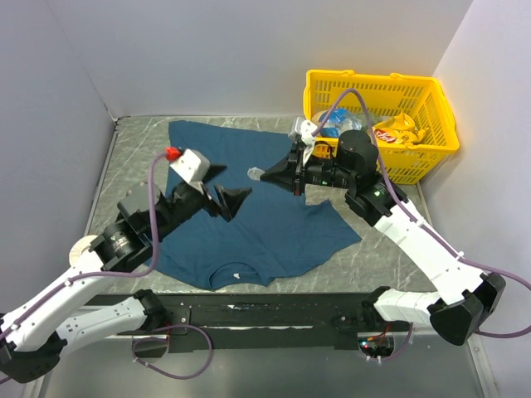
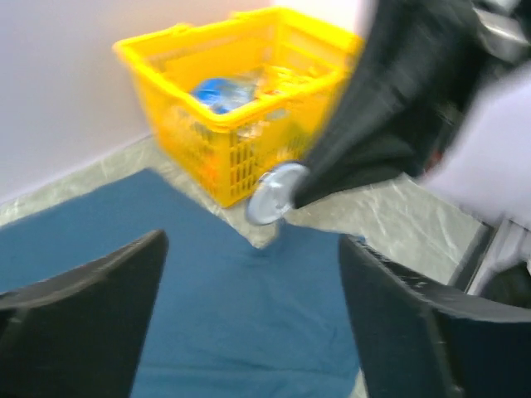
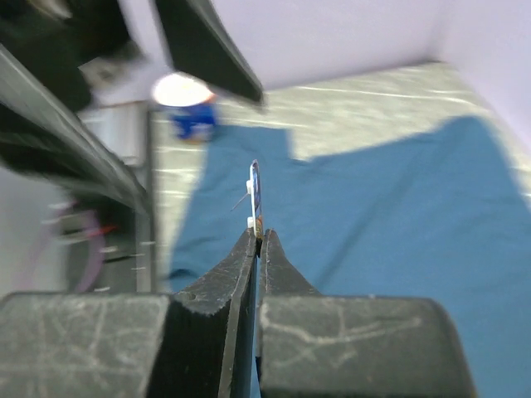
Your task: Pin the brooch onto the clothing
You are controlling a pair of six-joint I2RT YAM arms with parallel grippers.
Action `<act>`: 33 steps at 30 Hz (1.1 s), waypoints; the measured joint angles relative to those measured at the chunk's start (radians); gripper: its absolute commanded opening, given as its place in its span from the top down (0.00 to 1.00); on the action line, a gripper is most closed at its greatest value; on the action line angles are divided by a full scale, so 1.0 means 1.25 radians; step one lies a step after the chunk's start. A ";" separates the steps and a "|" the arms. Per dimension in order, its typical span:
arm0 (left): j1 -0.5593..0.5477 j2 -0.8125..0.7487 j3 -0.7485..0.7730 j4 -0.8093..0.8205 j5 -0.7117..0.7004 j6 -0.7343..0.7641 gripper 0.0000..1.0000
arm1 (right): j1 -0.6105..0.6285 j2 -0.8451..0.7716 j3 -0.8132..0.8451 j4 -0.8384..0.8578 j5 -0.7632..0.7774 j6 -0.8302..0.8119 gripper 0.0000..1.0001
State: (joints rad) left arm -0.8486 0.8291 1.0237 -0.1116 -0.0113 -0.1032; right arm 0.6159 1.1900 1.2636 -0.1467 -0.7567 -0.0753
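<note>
The clothing (image 1: 274, 228) is a dark teal T-shirt spread flat on the table, its neck toward the near edge. My right gripper (image 1: 267, 174) hovers over the shirt's upper middle, shut on the brooch (image 1: 254, 174). The left wrist view shows the brooch (image 2: 274, 192) as a small silvery disc. In the right wrist view the brooch (image 3: 255, 195) stands edge-on, sticking out from the pinched tips of the right gripper (image 3: 259, 236). My left gripper (image 1: 228, 186) is just left of it, open and empty. Teal cloth (image 2: 232, 315) shows between the spread fingers of the left gripper (image 2: 249, 249).
A yellow plastic basket (image 1: 440, 141) with snack packets and a blue item stands at the back right, just behind my right arm. It also fills the upper part of the left wrist view as the basket (image 2: 207, 116). Grey walls enclose the marbled table (image 1: 124, 166).
</note>
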 measured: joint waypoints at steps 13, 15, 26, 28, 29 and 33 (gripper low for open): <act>0.228 0.226 0.404 -0.206 0.181 -0.294 0.07 | 0.153 -0.073 -0.139 0.114 0.428 -0.377 1.00; 0.268 0.269 0.425 -0.215 0.273 -0.343 0.09 | 0.163 -0.075 -0.164 0.160 0.471 -0.439 1.00; 0.412 0.325 0.421 -0.204 0.557 -0.550 0.27 | 0.209 -0.007 -0.233 0.526 0.679 -0.800 1.00; 0.415 0.325 0.410 -0.170 0.586 -0.583 0.29 | 0.223 0.027 -0.254 0.618 0.708 -0.877 1.00; 0.415 0.325 0.403 -0.156 0.598 -0.594 0.29 | 0.230 0.045 -0.265 0.663 0.721 -0.917 1.00; 0.416 0.337 0.393 -0.125 0.627 -0.631 0.32 | 0.255 0.133 -0.289 0.828 0.762 -1.063 1.00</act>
State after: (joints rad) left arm -0.3286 1.2499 1.5146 -0.2672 0.7719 -0.8925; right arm 0.9352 1.3563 0.9028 0.8886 0.1959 -1.4036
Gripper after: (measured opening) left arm 0.705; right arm 0.020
